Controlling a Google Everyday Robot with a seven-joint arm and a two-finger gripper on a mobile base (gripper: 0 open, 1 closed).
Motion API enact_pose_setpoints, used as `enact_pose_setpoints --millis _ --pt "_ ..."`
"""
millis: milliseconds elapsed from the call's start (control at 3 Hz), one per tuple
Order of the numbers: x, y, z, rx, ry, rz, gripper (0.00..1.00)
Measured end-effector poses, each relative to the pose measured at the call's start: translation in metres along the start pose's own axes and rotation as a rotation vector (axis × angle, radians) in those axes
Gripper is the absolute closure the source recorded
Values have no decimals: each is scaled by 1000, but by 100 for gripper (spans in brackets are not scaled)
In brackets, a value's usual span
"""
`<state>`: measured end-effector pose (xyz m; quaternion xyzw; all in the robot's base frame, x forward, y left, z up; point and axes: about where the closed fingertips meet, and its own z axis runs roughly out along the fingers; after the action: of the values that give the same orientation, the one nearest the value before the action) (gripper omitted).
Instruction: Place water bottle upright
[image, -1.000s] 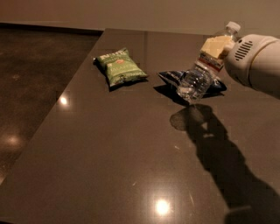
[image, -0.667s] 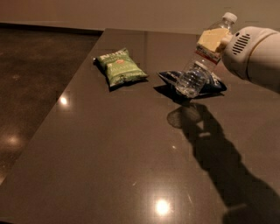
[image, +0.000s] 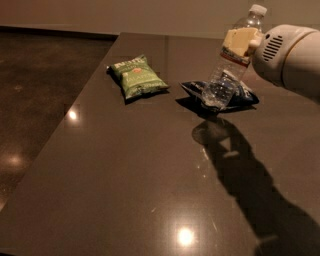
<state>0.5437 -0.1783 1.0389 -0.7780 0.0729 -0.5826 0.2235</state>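
The water bottle (image: 226, 75) is a clear ribbed bottle with a white cap at the top right and a label edged in red. It hangs above the table, tilted, cap up and leaning right, base down. My gripper (image: 241, 42) comes in from the right edge on a white arm and is shut on the bottle's upper part, its cream fingers (image: 235, 40) across the label. The bottle's base hovers just over a dark blue snack bag (image: 245, 95). Its shadow lies on the table below.
A green snack bag (image: 137, 76) lies flat on the dark glossy table (image: 125, 175), left of the bottle. The table's left edge runs diagonally, with dark floor (image: 35, 85) beyond it. A pale wall runs along the back.
The gripper has turned the bottle more upright and lifted it a little; the cap has swung higher and the base now points down toward the table.
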Motion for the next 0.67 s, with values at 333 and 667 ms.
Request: enact_pose_setpoints --millis 333,667 --pt "0 0 0 0 0 0 100" --pt "11 -9 4 24 26 -27 100"
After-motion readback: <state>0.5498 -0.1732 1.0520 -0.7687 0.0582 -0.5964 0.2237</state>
